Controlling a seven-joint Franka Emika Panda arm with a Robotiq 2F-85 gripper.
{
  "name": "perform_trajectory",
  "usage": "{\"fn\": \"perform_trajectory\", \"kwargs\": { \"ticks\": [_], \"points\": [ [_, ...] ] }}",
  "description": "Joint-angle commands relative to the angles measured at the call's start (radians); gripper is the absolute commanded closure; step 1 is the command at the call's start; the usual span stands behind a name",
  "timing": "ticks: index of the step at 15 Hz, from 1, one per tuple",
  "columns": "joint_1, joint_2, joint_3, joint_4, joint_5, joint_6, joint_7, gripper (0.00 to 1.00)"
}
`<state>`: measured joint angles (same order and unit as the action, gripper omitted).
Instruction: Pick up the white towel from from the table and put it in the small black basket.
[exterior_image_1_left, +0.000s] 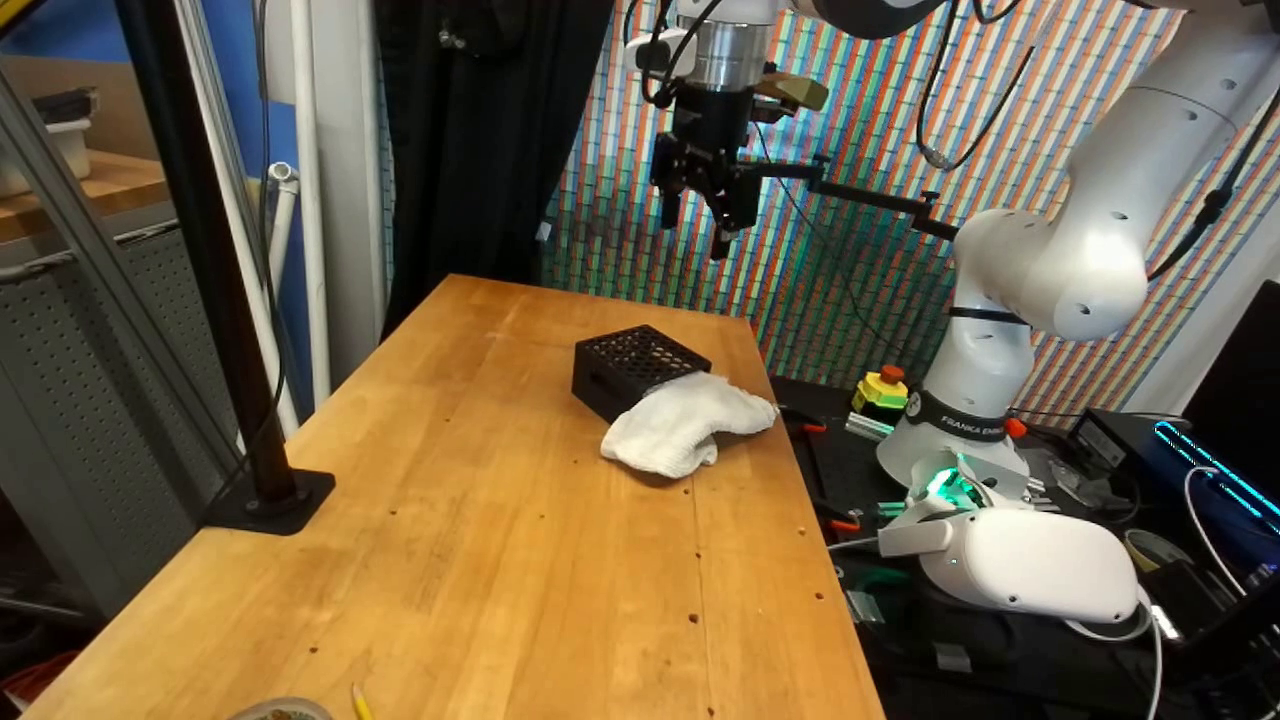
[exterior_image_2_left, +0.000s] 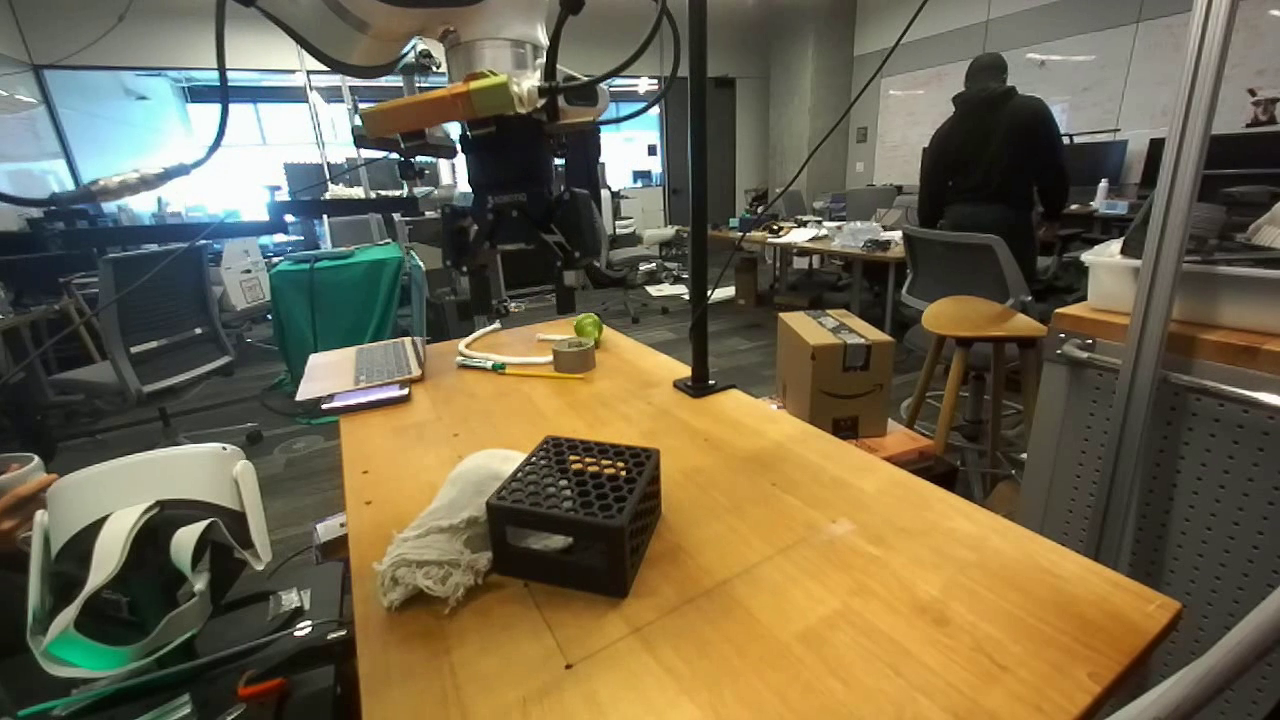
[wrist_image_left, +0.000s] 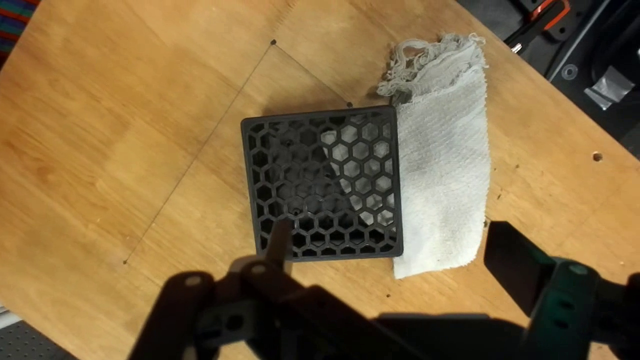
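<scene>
While a black post (exterior_image_1_left: 204, 250) stands on the left edge of the table (exterior_image_1_left: 480, 560) in an exterior view, small black basket (exterior_image_1_left: 636, 352) sits well to its right, hex-grid face up. White towel (exterior_image_1_left: 685, 422) is next to the right, part inside the basket and showing through the grid in the wrist view, rest lying on the table, frayed end outside. Gripper (exterior_image_1_left: 695, 230) hangs well above both, fingers spread apart, unloaded. Further right, off the table: red-topped yellow e-stop (exterior_image_1_left: 880, 391), then robot base (exterior_image_1_left: 912, 450), then white headset (exterior_image_1_left: 1045, 565) in front of it.
</scene>
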<state>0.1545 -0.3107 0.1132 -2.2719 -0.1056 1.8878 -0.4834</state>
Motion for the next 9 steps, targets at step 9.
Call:
{"fn": "perform_trajectory", "kwargs": {
  "ticks": [9],
  "points": [
    [0.124,-0.124,-0.001,-0.259,0.081,0.004,-0.080,0.00]
  ]
}}
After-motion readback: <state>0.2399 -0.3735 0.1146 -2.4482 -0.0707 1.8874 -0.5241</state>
